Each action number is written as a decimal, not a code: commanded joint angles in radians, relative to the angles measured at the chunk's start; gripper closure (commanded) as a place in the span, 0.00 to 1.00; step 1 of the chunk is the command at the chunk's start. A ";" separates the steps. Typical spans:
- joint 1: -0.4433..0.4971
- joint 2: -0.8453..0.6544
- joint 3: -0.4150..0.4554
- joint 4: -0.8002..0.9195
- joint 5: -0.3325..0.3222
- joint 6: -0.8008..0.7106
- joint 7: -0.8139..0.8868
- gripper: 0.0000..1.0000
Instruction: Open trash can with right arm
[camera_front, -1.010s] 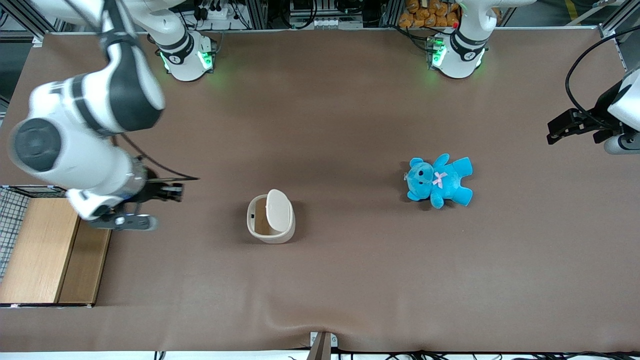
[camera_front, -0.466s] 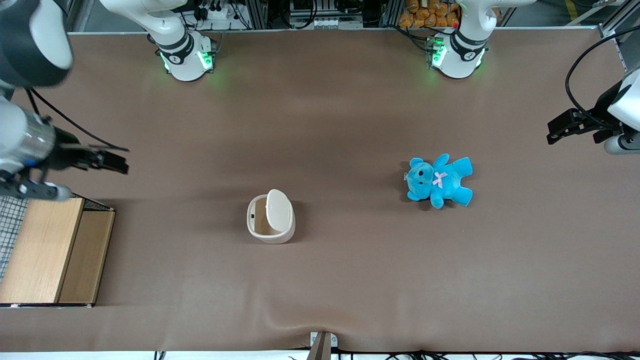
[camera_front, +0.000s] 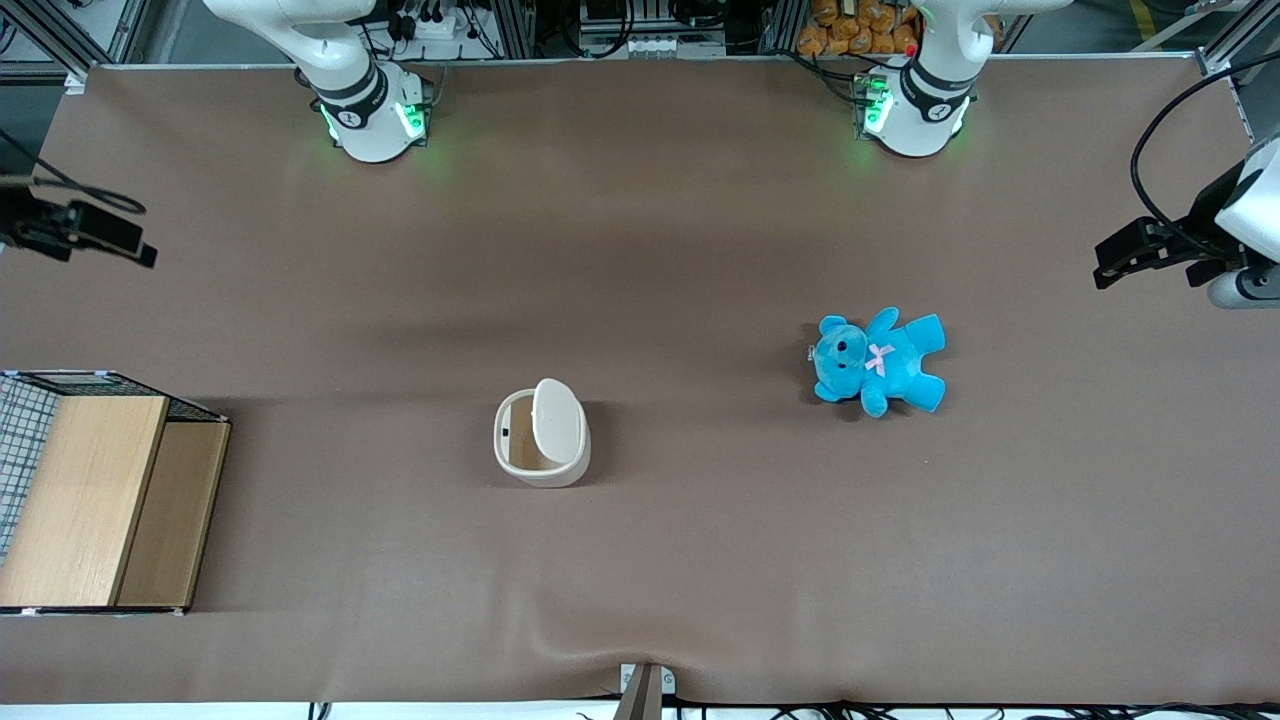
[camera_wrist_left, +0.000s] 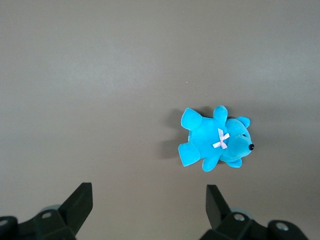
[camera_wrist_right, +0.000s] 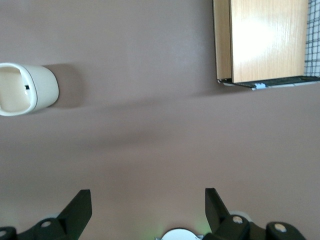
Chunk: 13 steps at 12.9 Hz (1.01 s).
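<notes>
End effector (camera_wrist_right: 148, 212) spread wide, prob. table-edge; trash can (camera_front: 541, 437) apart.

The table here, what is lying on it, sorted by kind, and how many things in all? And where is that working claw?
Trash cans: 1, the cream trash can, lid up
Soft toys: 1, the blue teddy
Wooden boxes: 1, the wooden box, toward the working arm's end
Total: 3
The gripper is open, holding nothing, up off the table and well clear of the can.

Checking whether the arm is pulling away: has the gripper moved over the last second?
Yes. The gripper has gone from beside the wooden box toward the table edge, farther from the front camera and the trash can.
</notes>
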 joint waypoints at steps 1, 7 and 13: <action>-0.038 -0.044 0.042 -0.024 -0.028 -0.006 -0.004 0.00; -0.036 -0.060 0.034 -0.001 -0.042 -0.048 -0.014 0.00; -0.041 -0.063 0.033 -0.001 -0.045 -0.022 -0.012 0.00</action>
